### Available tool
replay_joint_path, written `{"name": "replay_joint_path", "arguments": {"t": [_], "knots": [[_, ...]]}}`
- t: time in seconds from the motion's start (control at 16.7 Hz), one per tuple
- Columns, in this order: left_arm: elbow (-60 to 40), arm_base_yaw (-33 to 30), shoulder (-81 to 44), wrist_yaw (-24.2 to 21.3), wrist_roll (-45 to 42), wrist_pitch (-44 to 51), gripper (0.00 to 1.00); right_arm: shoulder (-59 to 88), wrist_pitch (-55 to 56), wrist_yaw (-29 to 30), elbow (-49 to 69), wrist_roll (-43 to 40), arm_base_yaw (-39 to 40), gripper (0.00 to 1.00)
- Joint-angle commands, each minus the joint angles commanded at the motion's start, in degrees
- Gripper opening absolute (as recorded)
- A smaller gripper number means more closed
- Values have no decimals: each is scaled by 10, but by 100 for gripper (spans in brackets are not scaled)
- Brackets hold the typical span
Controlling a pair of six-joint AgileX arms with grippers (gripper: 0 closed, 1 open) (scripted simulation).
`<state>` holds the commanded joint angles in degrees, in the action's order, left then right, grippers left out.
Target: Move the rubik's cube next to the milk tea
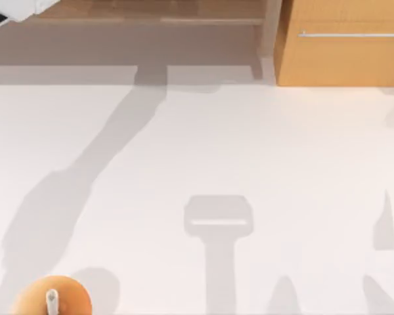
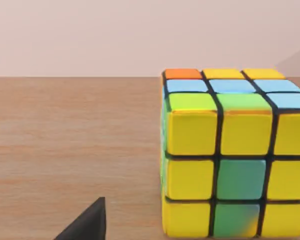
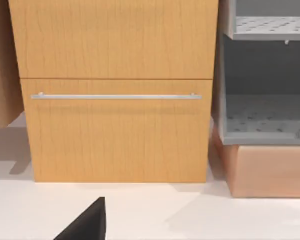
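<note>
The left end effector [image 2: 87, 222], its opening impossible to judge, faces the multicoloured, mostly yellow rubik's cube [image 2: 235, 160] resting on a brown wooden surface [image 2: 75, 150]. A round orange pumpkin-like thing with a pale stem sits at seven o'clock on the white surface [image 1: 249, 151]. Apparently the approach stage; a grasp comes next.

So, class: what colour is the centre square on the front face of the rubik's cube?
Green, ringed mostly by yellow squares; the rubik's cube shows best in the left wrist view.
</note>
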<state>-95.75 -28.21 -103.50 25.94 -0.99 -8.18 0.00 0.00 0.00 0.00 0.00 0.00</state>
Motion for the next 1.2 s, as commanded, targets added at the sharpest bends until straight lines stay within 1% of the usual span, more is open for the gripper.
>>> {"name": "replay_joint_path", "arguments": {"t": [0.42, 0.54, 0.78, 1.2], "knots": [[-127, 22, -97, -24, -1, 26, 100, 0, 0, 0, 0, 0, 0, 100], [-145, 25, -117, -27, 1, 27, 100, 0, 0, 0, 0, 0, 0, 100], [-146, 25, -120, -27, 1, 27, 100, 0, 0, 0, 0, 0, 0, 100], [-146, 25, -120, -27, 1, 27, 47, 0, 0, 0, 0, 0, 0, 100]]}}
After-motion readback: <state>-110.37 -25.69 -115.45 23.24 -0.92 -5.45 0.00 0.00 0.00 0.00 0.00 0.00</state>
